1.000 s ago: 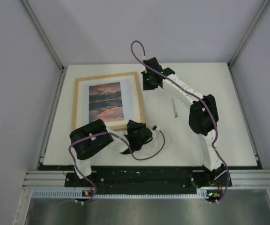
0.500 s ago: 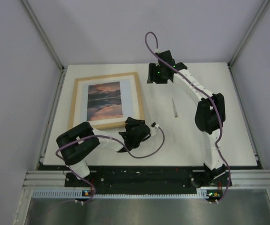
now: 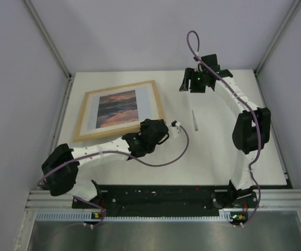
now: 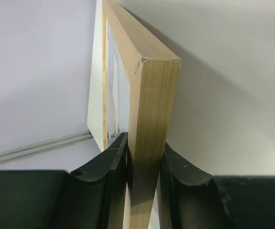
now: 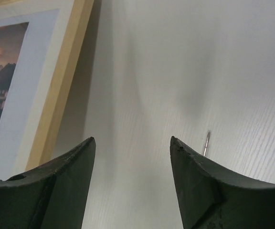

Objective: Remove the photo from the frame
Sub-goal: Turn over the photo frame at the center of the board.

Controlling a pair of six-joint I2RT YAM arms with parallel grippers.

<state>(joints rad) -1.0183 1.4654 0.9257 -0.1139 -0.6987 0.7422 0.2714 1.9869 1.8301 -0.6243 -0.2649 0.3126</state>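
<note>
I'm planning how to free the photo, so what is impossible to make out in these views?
- frame back: faces away in all views, so any clips or backing are unseen.
- photo: left wrist view shows it edge-on, only glare.
- thin stick: too small in the top view to identify.
- left gripper: its fingers are hidden under the wrist in the top view.

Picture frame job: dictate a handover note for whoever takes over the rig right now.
The left claw is shut on the near right corner of the frame. The right claw is open, holding nothing, above the table right of the frame. The frame is tilted up over the table's left side, its near right corner lifted, the photo inside it. Done: frame gripped. Left: get the photo out.
</note>
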